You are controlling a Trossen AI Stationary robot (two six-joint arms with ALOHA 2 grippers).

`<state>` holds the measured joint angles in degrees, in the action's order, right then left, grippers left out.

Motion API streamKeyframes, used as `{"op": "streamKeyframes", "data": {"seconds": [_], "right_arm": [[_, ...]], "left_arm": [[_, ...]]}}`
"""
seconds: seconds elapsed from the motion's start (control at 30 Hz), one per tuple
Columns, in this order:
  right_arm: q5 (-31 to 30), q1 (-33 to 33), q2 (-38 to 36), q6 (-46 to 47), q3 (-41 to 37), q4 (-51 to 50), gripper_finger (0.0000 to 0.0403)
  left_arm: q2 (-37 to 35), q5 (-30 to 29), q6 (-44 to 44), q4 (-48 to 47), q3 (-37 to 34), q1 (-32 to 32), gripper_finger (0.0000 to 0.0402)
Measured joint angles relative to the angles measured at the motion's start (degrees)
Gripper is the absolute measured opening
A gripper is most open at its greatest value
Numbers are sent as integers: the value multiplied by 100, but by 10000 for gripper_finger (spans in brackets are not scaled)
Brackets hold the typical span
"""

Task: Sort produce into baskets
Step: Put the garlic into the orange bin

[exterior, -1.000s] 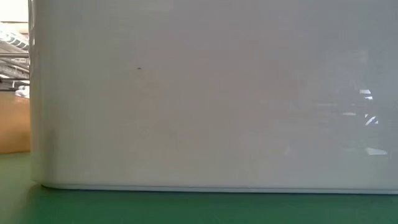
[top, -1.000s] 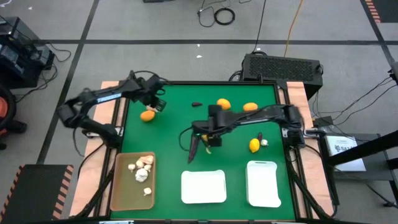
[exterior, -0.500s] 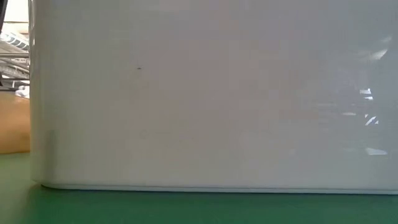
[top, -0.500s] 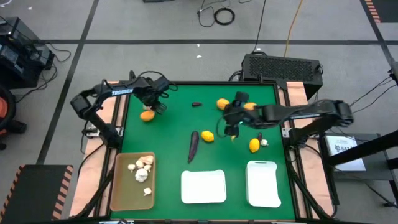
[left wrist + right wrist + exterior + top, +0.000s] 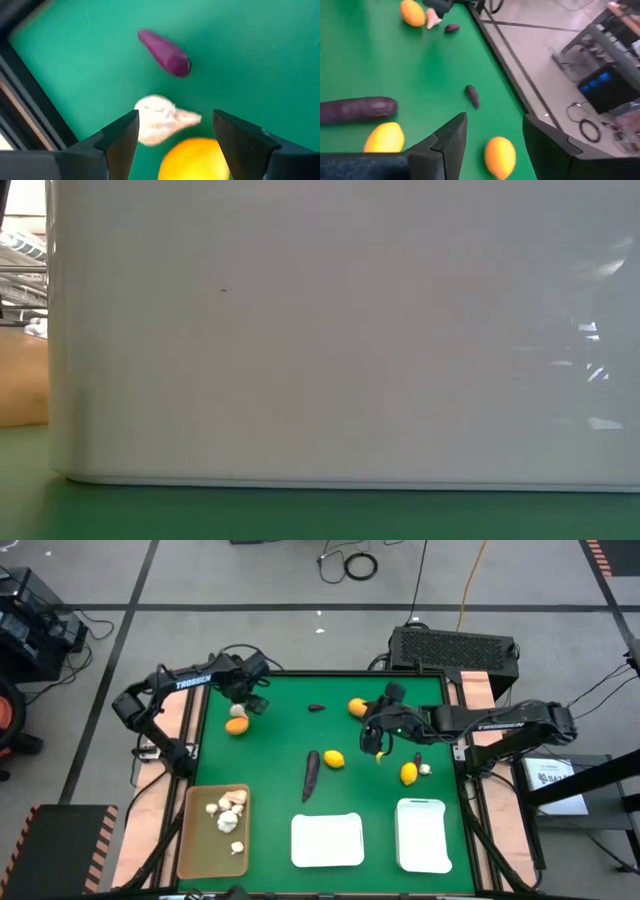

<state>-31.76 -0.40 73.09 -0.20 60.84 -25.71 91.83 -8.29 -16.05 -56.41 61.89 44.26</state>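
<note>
Garlic bulb (image 5: 159, 119) now lies loose on the green mat, touching the orange fruit (image 5: 237, 725). The left gripper (image 5: 175, 137) has just spread wide around it. The tan basket (image 5: 189, 840) waits. The right gripper (image 5: 492, 132), also spread, holds nothing.
</note>
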Motion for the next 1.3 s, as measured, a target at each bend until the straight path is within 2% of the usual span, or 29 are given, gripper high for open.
{"op": "streamKeyframes", "data": {"seconds": [0.3,0.37,0.47,0.93,1.3], "right_arm": [[721,17,84,608,1,-395,183],[813,17,85,732,0,-526,183],[813,17,84,808,0,-576,183],[812,17,84,814,0,-583,183],[812,13,84,748,0,-574,183]], "left_arm": [[0,89,-13,-206,0,663,261],[0,259,8,-206,0,733,261],[0,533,100,-126,0,754,261],[431,508,244,-58,-364,748,261],[496,529,300,227,-446,746,260]]}}
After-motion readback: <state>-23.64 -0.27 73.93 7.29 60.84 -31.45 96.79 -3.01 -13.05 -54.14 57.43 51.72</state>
